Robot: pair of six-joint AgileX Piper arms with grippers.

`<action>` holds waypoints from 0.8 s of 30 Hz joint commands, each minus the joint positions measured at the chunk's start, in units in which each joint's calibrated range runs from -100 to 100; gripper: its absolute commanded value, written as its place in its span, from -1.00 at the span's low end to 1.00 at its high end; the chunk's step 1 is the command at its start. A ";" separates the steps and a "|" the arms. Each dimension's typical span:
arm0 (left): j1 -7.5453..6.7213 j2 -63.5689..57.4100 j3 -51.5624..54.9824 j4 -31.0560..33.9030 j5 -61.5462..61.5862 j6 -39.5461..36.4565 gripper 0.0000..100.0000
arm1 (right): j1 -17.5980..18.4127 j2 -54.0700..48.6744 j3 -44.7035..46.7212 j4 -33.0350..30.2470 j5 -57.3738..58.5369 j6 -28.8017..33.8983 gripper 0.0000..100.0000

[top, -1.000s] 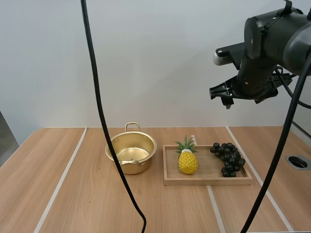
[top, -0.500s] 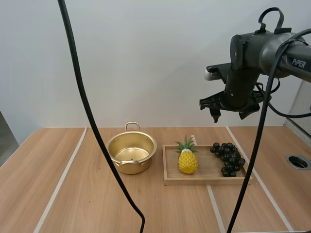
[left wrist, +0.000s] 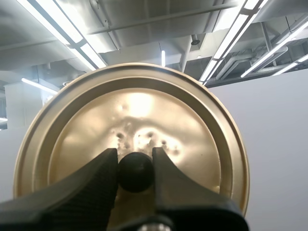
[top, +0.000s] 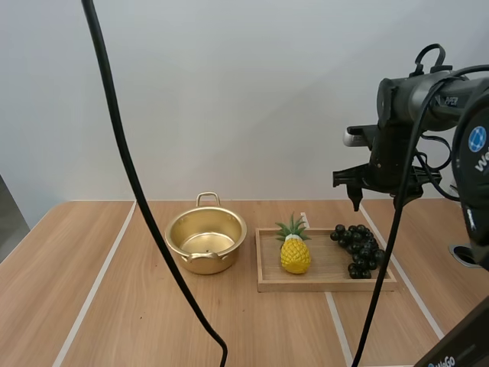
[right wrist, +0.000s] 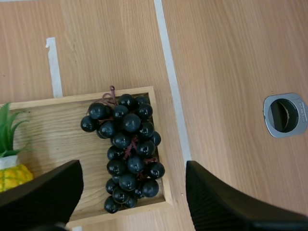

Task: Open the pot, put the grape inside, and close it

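My left claw [left wrist: 134, 155] is clamped on the black knob [left wrist: 135, 173] of the golden lid [left wrist: 144, 108] and holds it up off the golden pot [top: 210, 264]. The pot stands open at centre left of the high view, on the wooden table [top: 99, 306].

My right claw [right wrist: 134, 168] hangs with its fingers wide apart, straight above the bunch of dark grapes [right wrist: 127, 154]. The bunch lies at the right end of the wooden tray [top: 328, 285], lower right of centre in the high view. A toy pineapple [top: 295, 252] stands at the tray's left end.

The step in hand is picking the grapes. To do it well I would come straight down and straddle the bunch across its narrow width. I would close around its thick middle, where the reddish stalk runs, not on loose outer berries. The bunch lies close against the tray's right rim, so that finger has little room to slip in.

I cannot see the underside of the bunch, nor how firmly the berries sit on the stalk. The pot's near inner wall is hidden behind its rim.
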 commanded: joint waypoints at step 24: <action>-0.05 -0.27 -0.36 0.67 4.05 -0.25 -1.00 | -0.16 12.60 4.94 -0.48 -14.11 -0.93 1.00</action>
